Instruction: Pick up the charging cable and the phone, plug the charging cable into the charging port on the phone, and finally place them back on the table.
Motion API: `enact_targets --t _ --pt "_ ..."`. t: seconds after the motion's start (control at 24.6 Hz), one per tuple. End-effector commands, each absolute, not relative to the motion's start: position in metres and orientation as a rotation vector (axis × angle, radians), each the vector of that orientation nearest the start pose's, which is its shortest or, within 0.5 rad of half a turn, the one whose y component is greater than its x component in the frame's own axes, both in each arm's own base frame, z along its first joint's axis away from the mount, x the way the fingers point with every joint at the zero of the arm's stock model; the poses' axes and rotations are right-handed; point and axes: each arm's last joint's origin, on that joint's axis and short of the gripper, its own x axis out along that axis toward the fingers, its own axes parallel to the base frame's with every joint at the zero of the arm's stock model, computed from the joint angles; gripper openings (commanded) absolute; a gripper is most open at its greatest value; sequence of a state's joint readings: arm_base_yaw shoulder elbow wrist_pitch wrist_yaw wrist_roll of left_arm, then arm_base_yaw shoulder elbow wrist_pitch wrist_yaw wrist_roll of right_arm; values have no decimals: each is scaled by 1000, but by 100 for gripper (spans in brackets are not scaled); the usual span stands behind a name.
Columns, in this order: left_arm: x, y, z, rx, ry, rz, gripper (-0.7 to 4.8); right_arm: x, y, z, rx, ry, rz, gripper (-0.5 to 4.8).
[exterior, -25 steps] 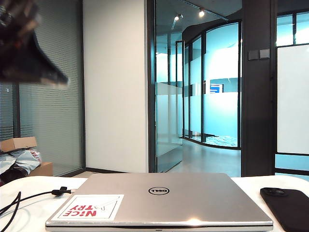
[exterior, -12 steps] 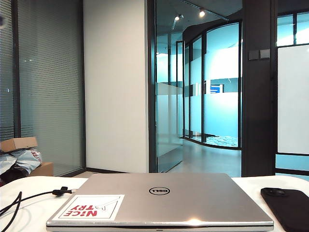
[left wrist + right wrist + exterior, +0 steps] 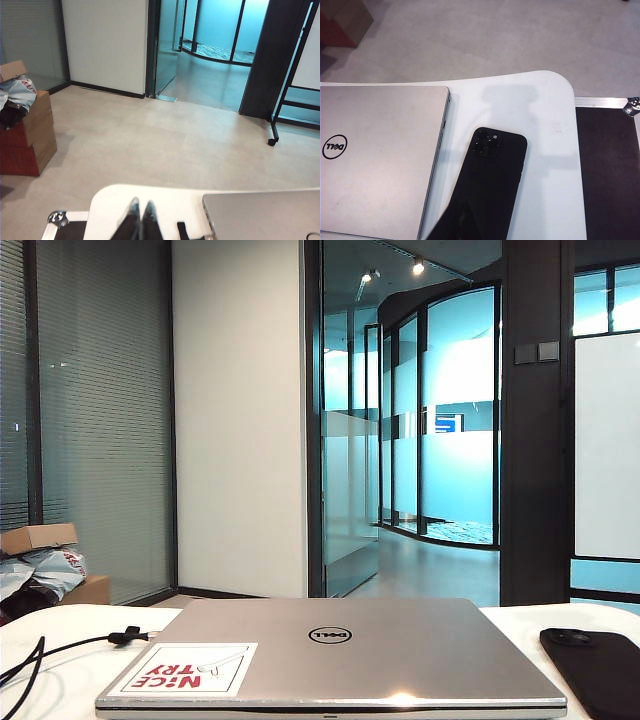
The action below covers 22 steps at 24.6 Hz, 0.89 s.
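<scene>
Left gripper (image 3: 139,220) nearly shut, low over bench (image 3: 165,200) | right gripper unseen, clenched, above phone (image 3: 492,175) beside Dell laptop (image 3: 330,650) | charging cable (image 3: 60,648) bench-left, unplugged | risk: clenched jaws nudge phone off edge

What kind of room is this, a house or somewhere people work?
Probably an office. A white table holds a closed Dell laptop, behind it stand glass partition walls and window blinds, and cardboard boxes are stacked on the floor.

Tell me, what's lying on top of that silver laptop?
Only a white sticker with red lettering sits on the closed laptop. The phone lies beside it, on the table.
</scene>
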<state>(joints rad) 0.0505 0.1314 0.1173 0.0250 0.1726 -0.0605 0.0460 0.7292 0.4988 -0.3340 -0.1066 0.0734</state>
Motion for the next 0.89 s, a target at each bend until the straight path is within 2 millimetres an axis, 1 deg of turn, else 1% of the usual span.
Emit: enact_targets --t 0.04,0.16,0.24,0.41,0.53,0.89 --pt "100 0 185 -56 -25 -126 -6 157 10 233 88 548 129 -1" --pt "100 0 170 -56 -25 -125 -6 157 10 233 88 548 129 -1" --pt "99 0 166 -56 -9 -121 -6 157 10 233 88 547 129 -1" --pt "98 0 168 -36 -38 -121 -6 157 10 233 88 547 129 -1" --pt "98 0 168 9 -41 -120 -6 157 10 233 88 547 129 -1" --pt "98 0 168 -3 -40 -121 -6 157 10 233 88 547 129 -1"
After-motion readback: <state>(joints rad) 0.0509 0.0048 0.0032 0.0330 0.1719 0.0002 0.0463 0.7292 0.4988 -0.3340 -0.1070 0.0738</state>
